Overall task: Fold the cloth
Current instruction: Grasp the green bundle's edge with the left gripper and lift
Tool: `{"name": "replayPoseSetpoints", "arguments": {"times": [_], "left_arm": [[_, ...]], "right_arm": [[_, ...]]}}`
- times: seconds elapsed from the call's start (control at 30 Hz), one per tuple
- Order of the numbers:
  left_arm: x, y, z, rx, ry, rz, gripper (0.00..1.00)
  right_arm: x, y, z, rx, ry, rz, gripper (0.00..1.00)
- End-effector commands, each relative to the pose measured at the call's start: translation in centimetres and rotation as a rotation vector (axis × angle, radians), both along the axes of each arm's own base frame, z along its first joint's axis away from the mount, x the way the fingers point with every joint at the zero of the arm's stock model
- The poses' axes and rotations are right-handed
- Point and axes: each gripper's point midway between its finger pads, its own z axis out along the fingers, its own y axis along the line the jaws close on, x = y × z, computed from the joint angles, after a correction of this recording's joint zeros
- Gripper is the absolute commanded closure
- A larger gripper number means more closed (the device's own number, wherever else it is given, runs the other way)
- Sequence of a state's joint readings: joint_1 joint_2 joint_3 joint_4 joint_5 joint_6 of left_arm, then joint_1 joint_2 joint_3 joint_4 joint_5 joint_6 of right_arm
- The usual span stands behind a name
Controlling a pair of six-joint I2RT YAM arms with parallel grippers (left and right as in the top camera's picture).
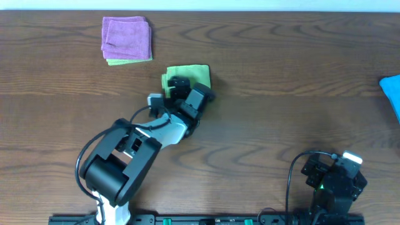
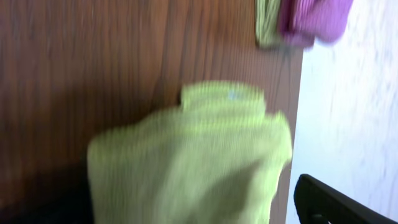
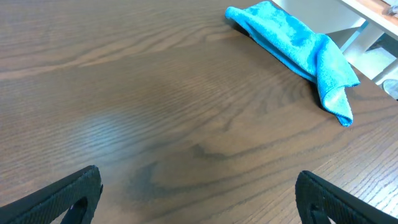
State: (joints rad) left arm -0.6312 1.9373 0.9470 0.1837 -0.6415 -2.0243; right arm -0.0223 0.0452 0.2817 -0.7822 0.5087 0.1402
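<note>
In the overhead view, the left arm [image 1: 134,147] is seen stretched from its base at the near edge of the table [image 1: 281,56], diagonally away and to the right, with the wrist bent down. The left gripper [image 1: 186,87] is held directly over the cloth [image 1: 190,74], which lies as a small folded packet on the wood, a little left of the middle. The near part of the cloth is hidden by the gripper. The right arm [image 1: 334,178] is folded back over its base at the near right edge, well apart from the cloth. At the far left a purple cloth [image 1: 127,37] is laid folded on another green cloth [image 1: 128,61], and a blue cloth [image 1: 392,94] is cut by the right border.

In the left wrist view (much blurred), the lower middle is filled by the cloth [image 2: 193,155]. Only one black finger [image 2: 336,202] is shown, at the lower right, just to the right of the cloth. The jaws are spread wide and nothing is clamped between them; whether the cloth is touched cannot be told. The purple cloth [image 2: 314,15] is seen at the top.

In the right wrist view, the right gripper [image 3: 198,186] is hung over bare wood. Its two fingers [image 3: 62,196] are set far apart at the lower corners, and nothing is held. The blue cloth [image 3: 298,43] lies crumpled by the far edge, well apart from them.
</note>
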Motion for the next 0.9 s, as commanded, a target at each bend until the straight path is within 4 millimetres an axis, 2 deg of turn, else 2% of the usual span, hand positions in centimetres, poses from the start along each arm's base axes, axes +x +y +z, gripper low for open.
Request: {"name": "replayPoseSetpoints", "arguments": {"times": [0.0,0.1,0.17,0.53,0.77,0.83,0.87], "left_arm": [[-3.0,-1.9,-4.3,-0.046,0.148,-0.070,0.05],[-3.5,-1.5,-4.8,-0.024,0.178,-0.070,0.05],[-3.6,-0.7,-5.0,-0.012,0.197,-0.052,0.05],[-1.6,3.9,-5.3,-0.030,0.188,0.070,0.05],[0.3,3.2,-6.5,-0.084,0.133,0.065,0.05],[0.4,2.7,-6.9,-0.095,0.142,0.052,0.00],[0.5,2.6,-7.1,-0.092,0.146,0.043,0.08]], "right_arm": [[-0.1,-0.3,0.0,-0.011,0.001,-0.010,0.01],[-0.1,-0.3,0.0,-0.011,0.001,-0.010,0.01],[-0.1,-0.3,0.0,-0.011,0.001,-0.010,0.01],[-0.1,-0.3,0.0,-0.011,0.001,-0.010,0.01],[-0.1,-0.3,0.0,-0.011,0.001,-0.010,0.01],[-0.1,-0.3,0.0,-0.011,0.001,-0.010,0.01],[-0.1,-0.3,0.0,-0.011,0.001,-0.010,0.01]]}}
